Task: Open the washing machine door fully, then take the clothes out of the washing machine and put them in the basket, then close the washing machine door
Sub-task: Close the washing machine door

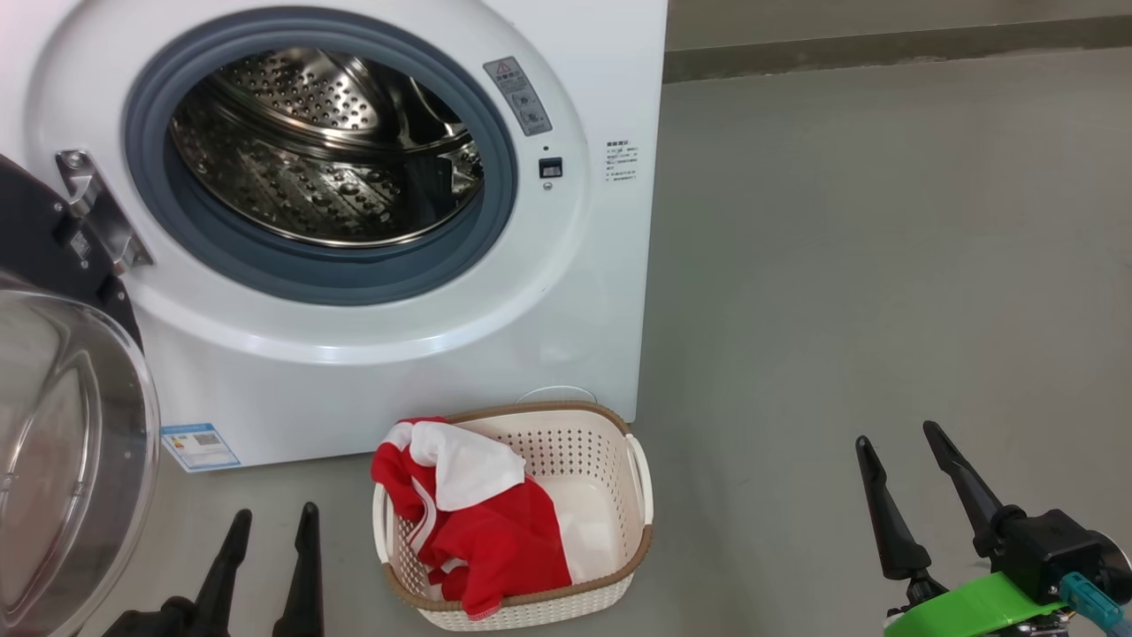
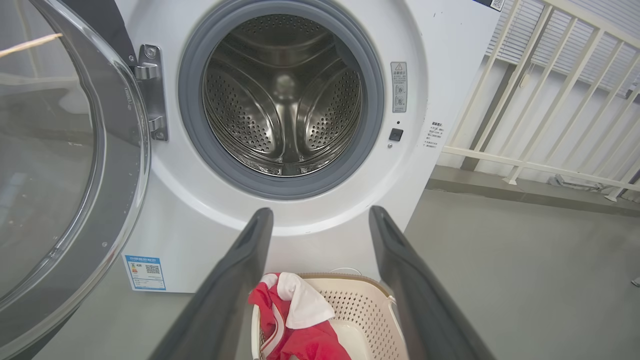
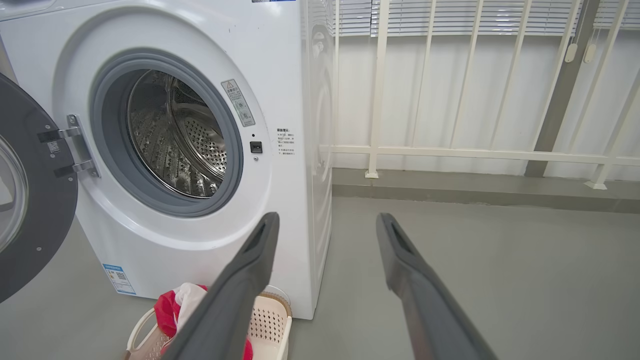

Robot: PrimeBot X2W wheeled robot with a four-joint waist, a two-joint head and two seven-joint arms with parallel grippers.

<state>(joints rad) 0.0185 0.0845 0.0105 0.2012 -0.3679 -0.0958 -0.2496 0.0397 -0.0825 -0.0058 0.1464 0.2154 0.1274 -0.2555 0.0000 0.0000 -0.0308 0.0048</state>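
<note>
The white washing machine [image 1: 584, 292] stands with its round door [image 1: 62, 442] swung wide to the left, glass bowl facing me. Its steel drum [image 1: 327, 150] shows bare metal. The red and white clothes [image 1: 469, 513] lie in the cream basket [image 1: 610, 495] on the floor in front of the machine. My left gripper [image 1: 274, 518] is open, low at the left of the basket, with nothing between its fingers. My right gripper [image 1: 902, 442] is open too, well to the basket's right. In the left wrist view the left gripper [image 2: 320, 215] points at the drum [image 2: 282, 95] above the basket [image 2: 360, 305].
Grey floor [image 1: 884, 265] stretches to the right of the machine. A white railing [image 3: 475, 150] on a low kerb runs behind it. The open door [image 2: 65, 165] takes up the space at the left.
</note>
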